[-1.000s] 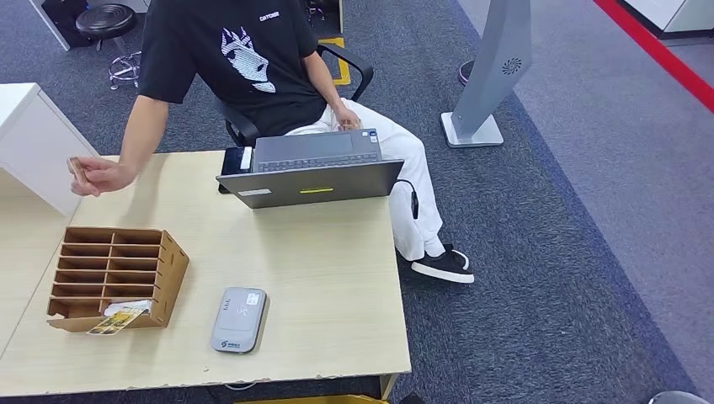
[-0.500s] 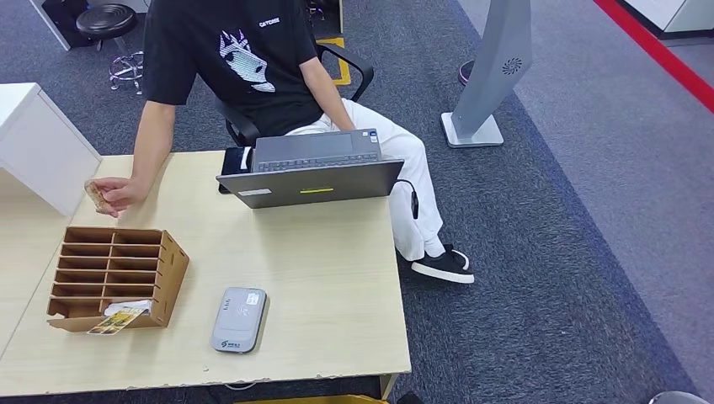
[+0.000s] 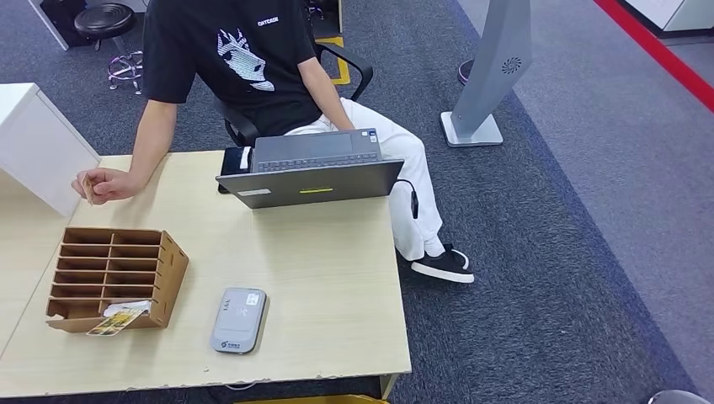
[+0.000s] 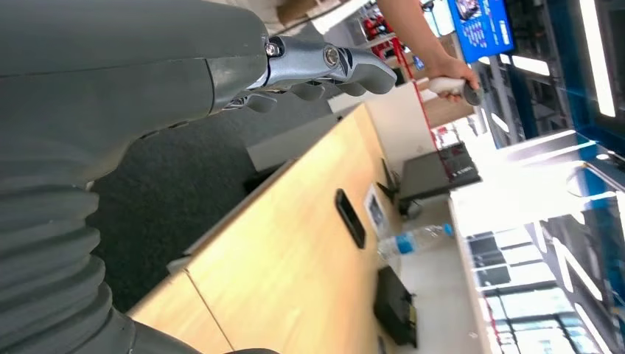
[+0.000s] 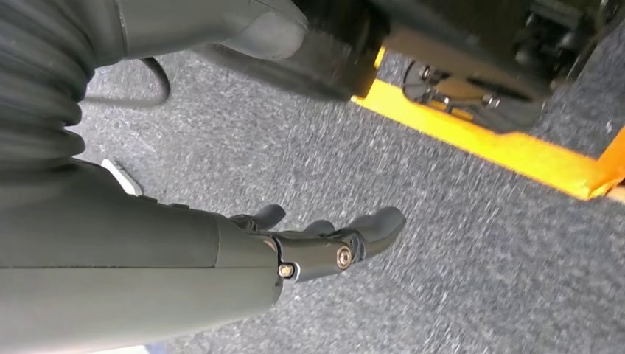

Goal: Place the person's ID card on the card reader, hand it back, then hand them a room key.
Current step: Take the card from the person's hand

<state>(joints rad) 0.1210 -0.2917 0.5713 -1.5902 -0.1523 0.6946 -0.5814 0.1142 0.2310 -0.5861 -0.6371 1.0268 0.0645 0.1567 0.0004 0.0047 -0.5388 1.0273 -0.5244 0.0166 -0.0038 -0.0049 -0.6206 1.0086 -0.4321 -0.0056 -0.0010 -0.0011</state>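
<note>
The ID card (image 3: 86,188) is sitting upright in the person's hand (image 3: 99,184) just beyond the cardboard organizer (image 3: 114,276) on the desk (image 3: 320,278) — likely thin, stiff, light and slippery, best pinched at its free edge — while both robot hands (image 4: 324,70) (image 5: 324,243) are hanging loosely curled, holding nothing.

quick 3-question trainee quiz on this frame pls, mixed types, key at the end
1. True or false: an ID card already lies on the card reader.
2. Where do cards sit in the cardboard organizer? A) a slot in the row nearest the person B) the slot at the corner nearest the robot C) every slot
3. Fill in: the person's hand rests on the ____ and holds a small card.

Key
1. False: the reader's top is bare.
2. B: cards poke out of that corner slot.
3. Table. The robot's left hand and right hand hang empty.
</note>
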